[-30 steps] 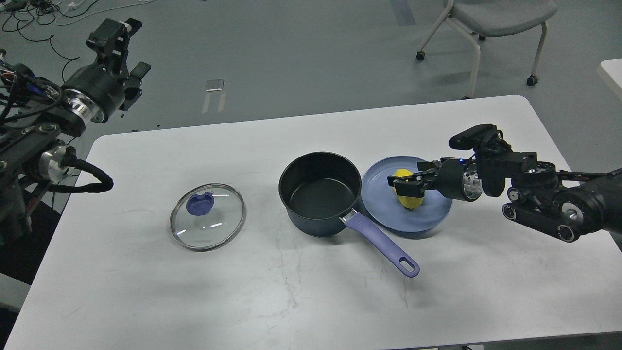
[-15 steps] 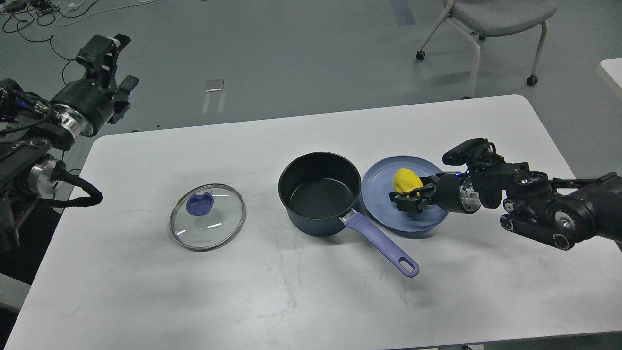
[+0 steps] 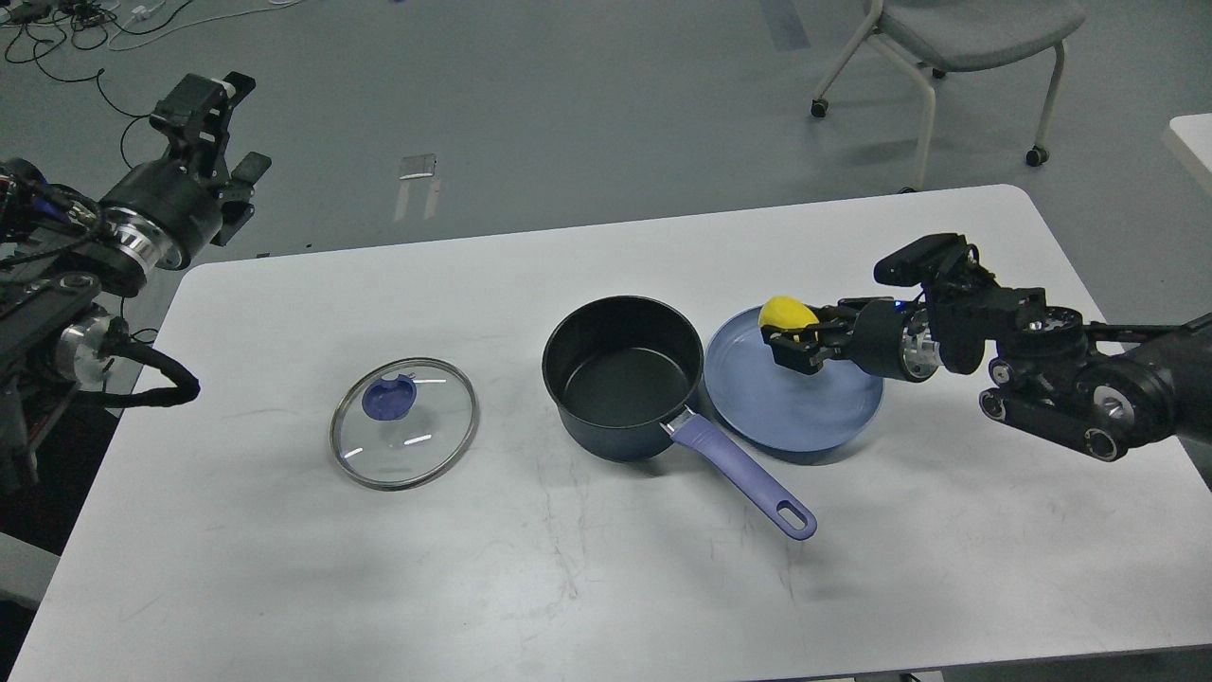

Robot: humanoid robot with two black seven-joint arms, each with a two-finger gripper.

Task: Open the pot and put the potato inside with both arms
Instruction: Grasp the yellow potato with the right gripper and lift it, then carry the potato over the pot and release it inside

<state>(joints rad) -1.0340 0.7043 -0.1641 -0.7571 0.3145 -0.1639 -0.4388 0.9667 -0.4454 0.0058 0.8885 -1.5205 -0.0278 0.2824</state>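
Note:
The dark navy pot (image 3: 622, 377) stands open in the middle of the table, its lavender handle (image 3: 748, 478) pointing to the front right. Its glass lid (image 3: 404, 422) with a blue knob lies flat on the table to the left. My right gripper (image 3: 792, 339) is shut on the yellow potato (image 3: 785, 313) and holds it above the far left rim of the blue plate (image 3: 795, 407), just right of the pot. My left gripper (image 3: 213, 123) is raised beyond the table's far left corner, away from everything; its fingers are spread wide open.
The white table (image 3: 606, 587) ends just past the lid on the left and behind the plate at the back. A grey chair (image 3: 956, 38) on castors stands on the floor behind the right side. Cables (image 3: 66, 28) lie on the floor at the far left.
My right gripper has closed on the potato and moved it toward the far rim of the plate. My left arm has barely moved.

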